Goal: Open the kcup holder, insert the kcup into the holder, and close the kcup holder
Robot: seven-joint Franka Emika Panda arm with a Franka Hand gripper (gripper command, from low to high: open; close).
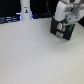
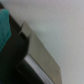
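Note:
I cannot make out the kcup holder (image 1: 60,31); the black boxy unit above the white table at the exterior view's upper right is my gripper. It hangs over bare table. The picture is too blurred to show how the jaws stand. In the wrist view the gripper's black body (image 2: 11,60) fills one corner, with its grey finger pads. A teal shape (image 2: 4,27) sits at the frame's edge; I cannot tell what it is. The kcup is not in view.
The white table (image 1: 35,55) spreads across most of the exterior view. A white upright object (image 1: 25,10) with a blue glow at its base stands at the back, toward the exterior view's left. Dark clutter lines the back edge.

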